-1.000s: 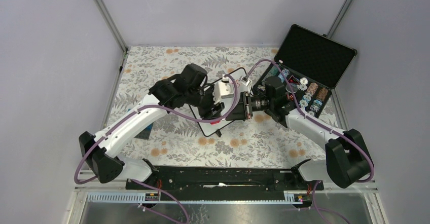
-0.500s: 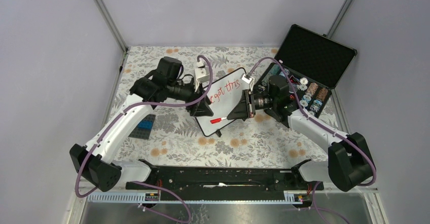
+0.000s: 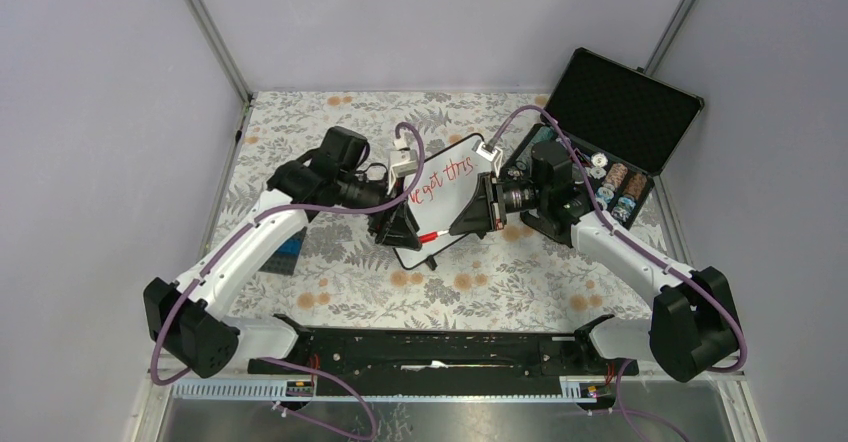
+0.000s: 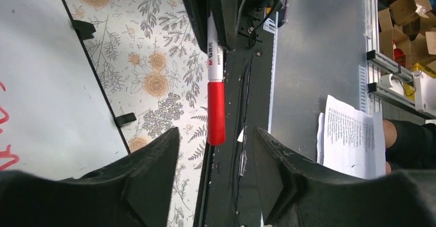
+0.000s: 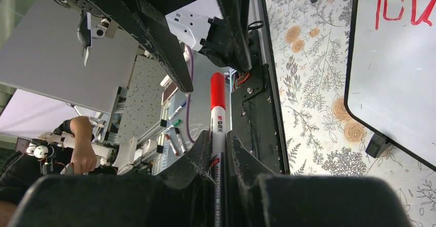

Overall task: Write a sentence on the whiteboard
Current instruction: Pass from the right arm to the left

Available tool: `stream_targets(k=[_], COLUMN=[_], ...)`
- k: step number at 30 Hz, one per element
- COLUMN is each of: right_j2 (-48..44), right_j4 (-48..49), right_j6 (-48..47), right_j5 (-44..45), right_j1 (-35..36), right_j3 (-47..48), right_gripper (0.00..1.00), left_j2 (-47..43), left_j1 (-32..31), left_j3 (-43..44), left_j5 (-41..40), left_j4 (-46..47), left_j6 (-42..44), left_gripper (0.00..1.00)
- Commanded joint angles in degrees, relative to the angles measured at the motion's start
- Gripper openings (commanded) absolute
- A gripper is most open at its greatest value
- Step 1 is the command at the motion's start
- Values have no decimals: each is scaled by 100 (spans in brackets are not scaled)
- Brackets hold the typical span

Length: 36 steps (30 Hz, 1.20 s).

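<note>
The whiteboard (image 3: 462, 202) lies slanted at mid-table, its black rim and small feet showing in the left wrist view (image 4: 46, 73) and the right wrist view (image 5: 396, 83). The sentence (image 3: 441, 179), in red marker, runs across it; only strokes of it show at the wrist views' edges (image 4: 6, 134) (image 5: 406, 6). My right gripper (image 3: 453, 228) (image 5: 218, 137) is shut on a white marker (image 3: 432, 234) (image 5: 218, 116), level over the board's near corner. Its red cap (image 4: 216, 111) points at my left gripper (image 3: 408, 238) (image 4: 216, 145). That gripper is open, the cap's end just between its fingertips, touching neither.
A black hinged case (image 3: 610, 112) stands open at the back right, with poker chips in its tray. A dark blue plate (image 3: 290, 247) lies under the left forearm. The black base rail (image 3: 440, 347) runs along the near edge. A floral cloth (image 3: 500, 282) covers the table.
The left arm swung off the board, uncovering the writing, then brought its gripper to the marker's cap. Its jaws widened. The right gripper kept its hold on the marker.
</note>
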Motion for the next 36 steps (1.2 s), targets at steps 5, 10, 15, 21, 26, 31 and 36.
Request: stream_targets(k=[5, 10, 15, 21, 26, 31, 36], right_j2=[-115, -116, -95, -17, 43, 83, 168], right_j4=[-169, -276, -499, -502, -520, -518, -426], right_j6=[-227, -270, -445, -460, -487, -491, -447], right_j5=[-77, -62, -9, 53, 106, 125, 141], right_j1=[58, 111, 188, 395, 517, 608, 767], right_j3=[297, 336, 345, 353, 367, 337, 342], right_gripper=[0, 0, 0, 0, 0, 0, 0], left_j2=[276, 495, 537, 624, 770, 779, 730], left_j1=[-401, -472, -510, -639, -700, -700, -696], left_j3=[159, 391, 435, 600, 704, 688, 649], left_j5=[39, -83, -27, -98, -140, -129, -173], left_j4=[117, 116, 196, 318, 450, 704, 1016], left_j6=[20, 4, -40, -119, -181, -325, -524], left_gripper=[45, 27, 1, 0, 0, 0, 0])
